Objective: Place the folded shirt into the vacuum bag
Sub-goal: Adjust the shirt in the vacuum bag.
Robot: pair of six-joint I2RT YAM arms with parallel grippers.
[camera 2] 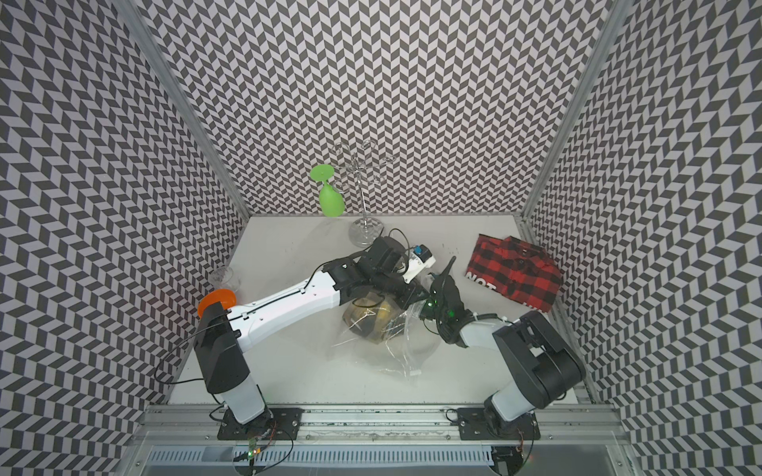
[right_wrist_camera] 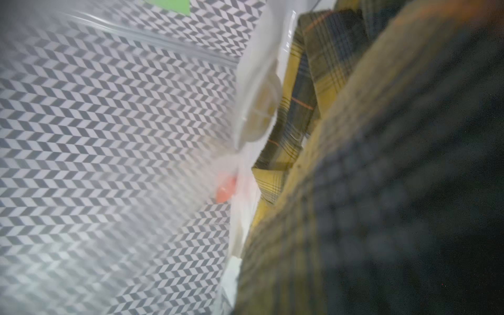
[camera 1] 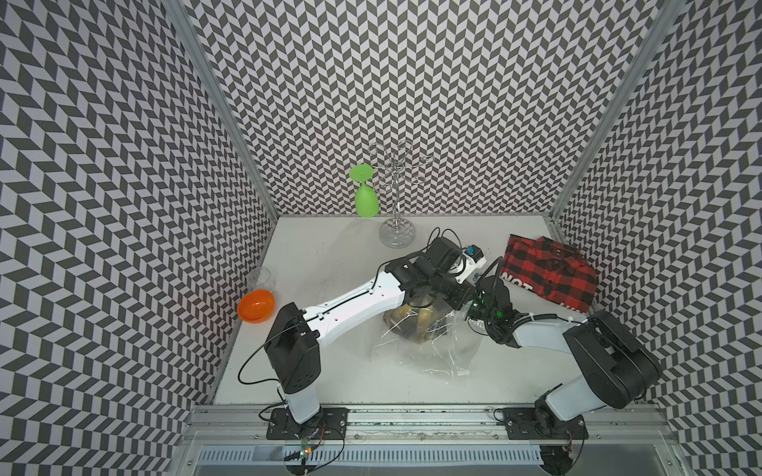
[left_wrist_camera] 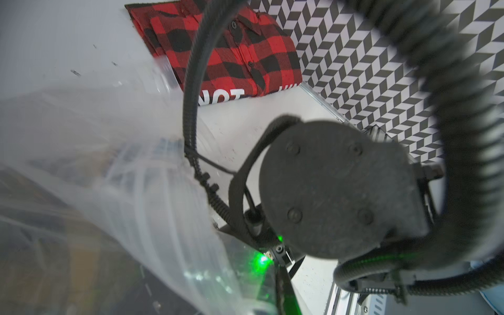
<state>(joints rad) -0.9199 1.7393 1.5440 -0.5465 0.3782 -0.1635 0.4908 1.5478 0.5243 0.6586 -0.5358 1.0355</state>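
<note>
The vacuum bag [camera 1: 445, 354] [camera 2: 396, 354] lies crumpled and clear at mid-table. A folded yellow-and-dark plaid shirt [camera 1: 412, 323] [camera 2: 367, 319] [right_wrist_camera: 300, 109] sits inside it, next to the round valve [right_wrist_camera: 257, 109]. My left gripper [camera 1: 468, 303] reaches across from the left and is shut on the bag's raised edge [left_wrist_camera: 191, 245]. My right gripper [camera 1: 470, 315] points into the bag mouth against the yellow shirt, and its jaws are hidden. A second folded shirt, red-and-black plaid [camera 1: 548, 268] [camera 2: 515, 268] [left_wrist_camera: 240, 51], lies at the back right, apart from both grippers.
A wire glass rack [camera 1: 396, 198] holding a green glass [camera 1: 366, 198] stands at the back. An orange bowl [camera 1: 255, 306] and a clear glass [camera 1: 264, 278] sit at the left edge. The two wrists are crowded together over the bag.
</note>
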